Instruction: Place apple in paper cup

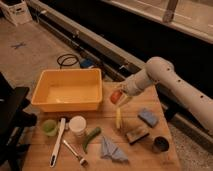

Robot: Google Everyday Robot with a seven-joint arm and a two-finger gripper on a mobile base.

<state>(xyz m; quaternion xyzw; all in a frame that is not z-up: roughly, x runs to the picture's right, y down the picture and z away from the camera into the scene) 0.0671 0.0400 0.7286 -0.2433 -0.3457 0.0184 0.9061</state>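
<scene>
1. The gripper (119, 98) is clamped on the small round orange-red apple (115, 95). It holds the fruit in the air over the far middle of the wooden table (31, 157), just right of the yellow plastic tub (67, 90).
2. The short white paper cup (77, 124) stands upright nearer the camera and to the left of the apple, just in front of the tub's near right corner. Apple and cup are well apart.
3. The step in hand appears to be the carry to the cup. The arm should probably move the apple left and toward the near side until it sits squarely over the cup's mouth.
4. The apple looks narrower than the rim, but centring still matters. An off-centre release could catch the edge and tip the light cup or let the fruit roll off.
5. A low, slow descent before release would likely serve best, with the apple close above the rim when the grip is let go.
6. The path should avoid the translucent green cup (48, 126) on the left, the long white-handled utensil (57, 141) between the two cups, and the green vegetable (91, 137) lying just right of the paper cup.
7. No brand, label or writing can be read on any object in view.
</scene>
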